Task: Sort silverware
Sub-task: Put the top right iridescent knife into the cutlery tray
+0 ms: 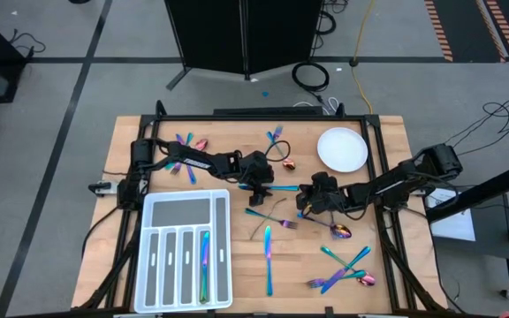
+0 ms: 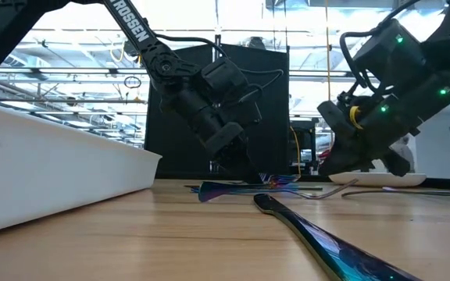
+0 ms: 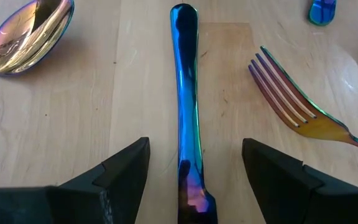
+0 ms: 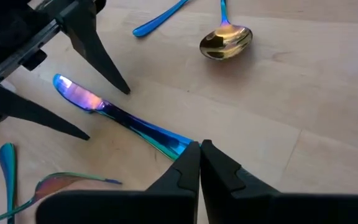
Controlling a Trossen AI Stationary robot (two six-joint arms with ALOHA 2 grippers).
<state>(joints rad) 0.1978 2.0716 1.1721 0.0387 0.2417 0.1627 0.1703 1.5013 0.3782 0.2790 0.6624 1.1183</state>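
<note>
Silverware mostly unsorted: one or two iridescent pieces (image 1: 204, 262) in a slot of the tray (image 1: 186, 252), other slots showing none. Scattered across the table (image 1: 131, 141) otherwise: a few near the far left edge (image 1: 186, 142), a fork near the far middle (image 1: 275, 134), a spoon (image 1: 289, 164) beside it, a knife (image 1: 269, 261) near the front, a crossed cluster (image 1: 343, 269) at the front right. Plate (image 1: 342, 149) bare at the far right. By this reckoning, barely begun, nearly everything left to move.

Blue knife (image 3: 187, 112) flat on the wood near mid-table, lying lengthwise between the fingers of the left gripper (image 3: 194, 165), jaws spread wide on either side, neither finger touching it. In the right wrist view, left gripper (image 4: 98, 112) low over the blade end, fingers straddling it. Likely poised to close and lift. Fork (image 3: 297, 102) just beside that knife, tines near one finger; spoon bowl (image 3: 27, 34) off to the other side, apart.

Right gripper (image 4: 200, 149) closed tight, empty, its tip at or just over the handle end of the same knife; contact not certain. Looks to be waiting rather than grasping.
</note>
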